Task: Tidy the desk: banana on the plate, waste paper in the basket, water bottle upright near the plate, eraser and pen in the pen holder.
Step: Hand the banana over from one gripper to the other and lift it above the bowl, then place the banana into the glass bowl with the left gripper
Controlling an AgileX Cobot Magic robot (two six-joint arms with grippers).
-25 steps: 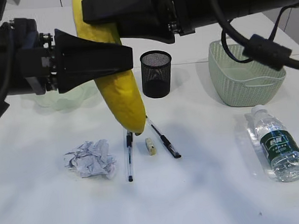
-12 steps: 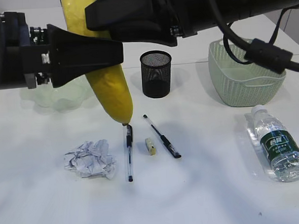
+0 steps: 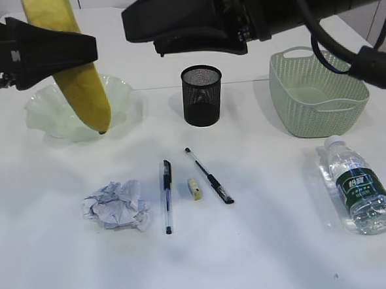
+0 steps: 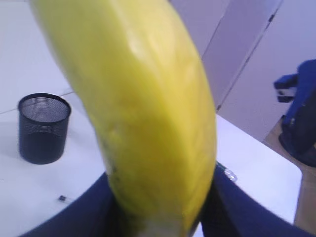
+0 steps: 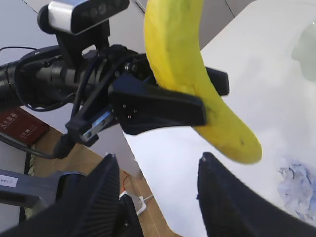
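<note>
The banana [image 3: 77, 79] is held nearly upright, its long axis running steeply from the top edge of the exterior view down to a dark tip that hangs over the pale green plate [image 3: 128, 96] at the back left of the table [image 3: 265, 258]. It is clamped between the black fingers of the left gripper [image 3: 76, 50], which close around its middle, so part of the fruit hangs below the grip. In the left wrist view the banana fills the middle of the frame and the fingers are seen only as dark shapes at the bottom. The right gripper [image 5: 155, 195] is seen with its two fingers spread and nothing between them. The banana's upper end is cut off by the frame, and whether its tip touches the plate cannot be told. The crumpled paper [image 3: 116, 205], two pens [image 3: 166, 195], the eraser [image 3: 194, 188] and the lying water bottle [image 3: 359, 187] rest on the table; the mesh pen holder [image 3: 202, 95] and basket [image 3: 318, 94] stand behind.
</note>
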